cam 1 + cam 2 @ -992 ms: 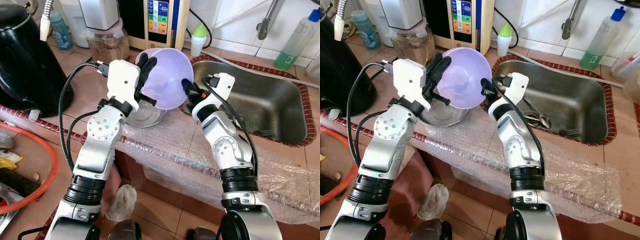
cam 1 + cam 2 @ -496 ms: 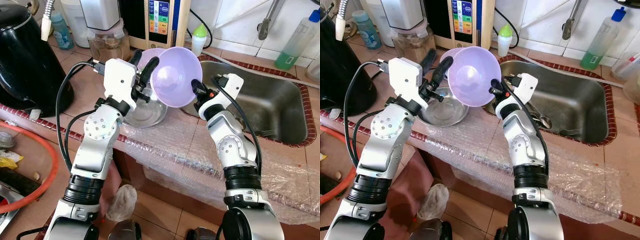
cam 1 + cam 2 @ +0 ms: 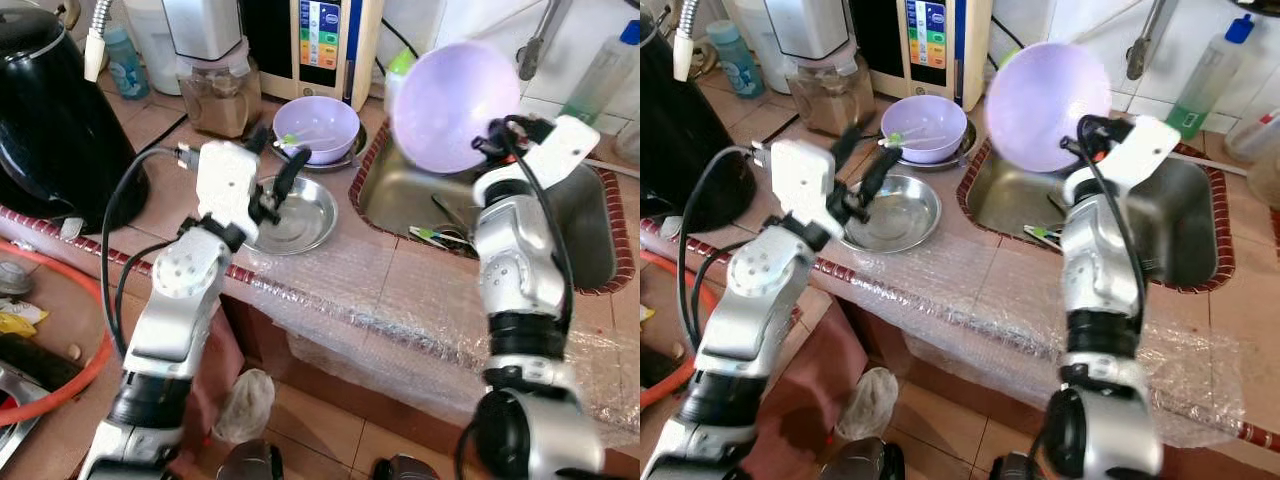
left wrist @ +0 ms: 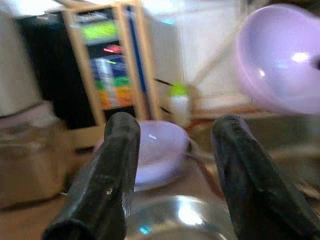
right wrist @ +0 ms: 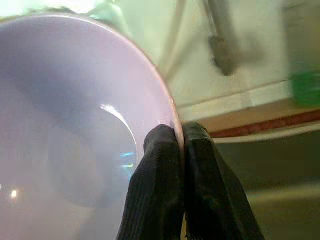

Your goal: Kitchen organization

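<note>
My right gripper (image 3: 493, 138) is shut on the rim of a lilac plastic bowl (image 3: 455, 106), held tilted in the air over the left end of the steel sink (image 3: 570, 215). In the right wrist view both black fingers (image 5: 165, 165) pinch the bowl's edge (image 5: 75, 130). My left gripper (image 3: 276, 172) is open and holds nothing, above a shallow steel bowl (image 3: 298, 215) on the counter. Behind that stands a second lilac bowl (image 3: 315, 128) with utensils in it, also visible between the left fingers (image 4: 112, 170) as a lilac bowl (image 4: 155, 150).
A black kettle (image 3: 45, 110) stands at the far left. A blender jar (image 3: 215, 95) and a water appliance (image 3: 320, 40) line the back wall. Utensils (image 3: 440, 235) lie in the sink; a green soap bottle (image 3: 595, 75) is beyond it. Bubble wrap (image 3: 400, 320) covers the counter's front edge.
My right gripper has carried the lilac bowl up and to the right, from over the steel bowl to above the sink. My left gripper has let go and stayed about where it was, open.
</note>
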Tool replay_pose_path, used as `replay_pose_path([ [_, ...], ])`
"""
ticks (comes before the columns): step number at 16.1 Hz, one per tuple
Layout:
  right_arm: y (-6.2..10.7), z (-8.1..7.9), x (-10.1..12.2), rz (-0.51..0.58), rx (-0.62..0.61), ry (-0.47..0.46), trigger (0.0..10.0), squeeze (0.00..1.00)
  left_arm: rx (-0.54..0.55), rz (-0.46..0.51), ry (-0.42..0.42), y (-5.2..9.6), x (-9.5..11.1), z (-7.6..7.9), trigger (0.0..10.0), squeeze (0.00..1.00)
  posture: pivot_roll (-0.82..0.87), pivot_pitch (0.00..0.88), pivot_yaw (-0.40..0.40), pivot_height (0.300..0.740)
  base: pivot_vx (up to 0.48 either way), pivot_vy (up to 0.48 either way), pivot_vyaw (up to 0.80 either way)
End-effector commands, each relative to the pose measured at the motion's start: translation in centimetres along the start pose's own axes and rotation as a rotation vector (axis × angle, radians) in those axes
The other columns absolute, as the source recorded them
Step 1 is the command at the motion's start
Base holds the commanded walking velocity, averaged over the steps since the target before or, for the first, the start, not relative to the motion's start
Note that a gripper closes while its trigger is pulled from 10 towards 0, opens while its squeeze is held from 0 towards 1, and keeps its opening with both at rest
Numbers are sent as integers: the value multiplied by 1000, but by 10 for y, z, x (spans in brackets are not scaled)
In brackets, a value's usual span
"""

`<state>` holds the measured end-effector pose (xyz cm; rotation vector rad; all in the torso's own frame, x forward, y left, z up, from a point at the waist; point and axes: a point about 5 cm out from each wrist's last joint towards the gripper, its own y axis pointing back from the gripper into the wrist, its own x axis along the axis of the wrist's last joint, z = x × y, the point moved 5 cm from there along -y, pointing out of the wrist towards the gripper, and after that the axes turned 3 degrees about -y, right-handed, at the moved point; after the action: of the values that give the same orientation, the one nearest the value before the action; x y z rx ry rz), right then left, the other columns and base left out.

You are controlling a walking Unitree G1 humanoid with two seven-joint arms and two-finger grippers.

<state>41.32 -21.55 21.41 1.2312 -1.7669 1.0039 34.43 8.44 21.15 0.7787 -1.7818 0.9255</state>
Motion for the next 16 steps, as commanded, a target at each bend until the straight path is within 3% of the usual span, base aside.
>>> replay_pose_path([
  [1, -2, 32, -9, -46, -134, 139, 0, 0, -112, -52, -11, 10, -10, 17, 10000, 1000, 32, 30, 22, 740, 0, 0, 0],
  [2, 0, 44, -16, -73, -177, 179, 0, 0, -147, -75, -11, 14, -15, 22, 10000, 1000, 32, 30, 22, 740, 0, 0, 0],
  [4, 6, 65, -47, -188, -224, 243, 4196, 0, -232, -123, -14, 21, -23, 34, 10000, 1000, 38, 32, 19, 740, 0, 0, 0],
  [5, 10, 72, -59, -239, -252, 274, 9608, 0, -266, -137, -2, 23, -25, 38, 10000, 1000, 38, 32, 19, 740, 0, 0, 0],
  [6, 12, 74, -70, -279, -254, 292, 10000, 0, -289, -152, -3, 24, -26, 41, 10000, 1000, 38, 32, 19, 740, 0, 0, 0],
  [10, 15, 70, -91, -350, -238, 318, 10000, 0, -316, -173, -11, 28, -28, 44, 10000, 1000, 47, 35, 19, 740, 0, 0, 0],
  [11, 18, 60, -104, -388, -206, 300, 10000, 0, -363, -192, 6, 32, -29, 50, 10000, 1000, 49, 37, 21, 740, 0, 0, 0],
  [12, 22, 51, -115, -431, -157, 318, 10000, 1000, -366, -196, 11, 34, -30, 52, 10000, 1000, 49, 38, 21, 740, 0, 0, 0],
  [16, 27, 47, -124, -445, -133, 400, 10000, 1000, -351, -197, 1, 31, -30, 50, 10000, 1000, 47, 38, 22, 740, 0, 0, 0],
])
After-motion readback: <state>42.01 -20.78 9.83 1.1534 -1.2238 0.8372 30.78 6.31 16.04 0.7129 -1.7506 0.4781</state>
